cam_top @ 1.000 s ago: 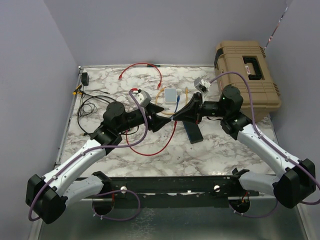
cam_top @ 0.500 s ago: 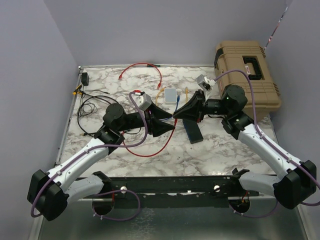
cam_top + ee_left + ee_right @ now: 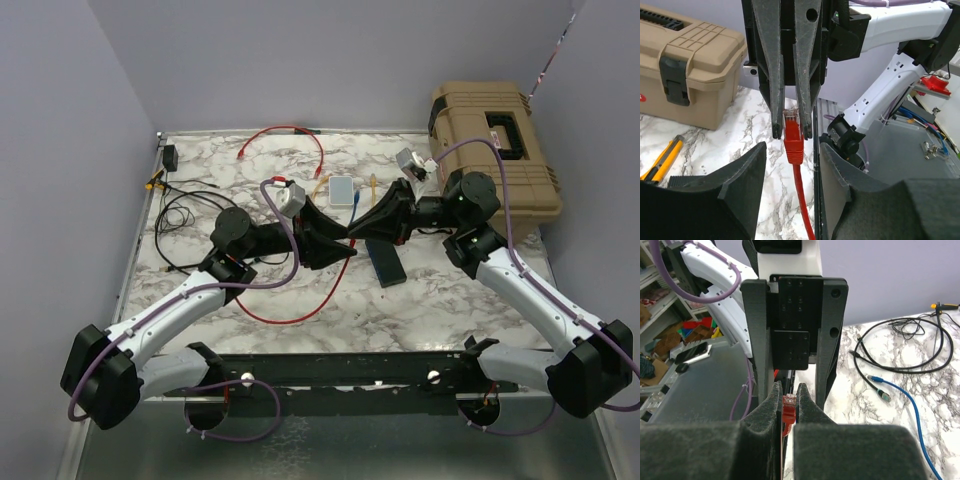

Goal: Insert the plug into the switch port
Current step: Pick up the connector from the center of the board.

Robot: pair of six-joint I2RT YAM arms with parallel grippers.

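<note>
partly under the right gripper [image 3: 351,232] — the switch [image 3: 388,268]

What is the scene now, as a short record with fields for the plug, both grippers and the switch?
plug: red, on a red cable, above the table
right gripper: shut on the plug
left gripper: open, one finger each side of the plug
switch: flat on the table, plug not inserted

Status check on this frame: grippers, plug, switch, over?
Right gripper shut on red plug. Left gripper open, straddling its cable, not touching. Switch lies apart, plug not inserted. No obstruction seen.
</note>
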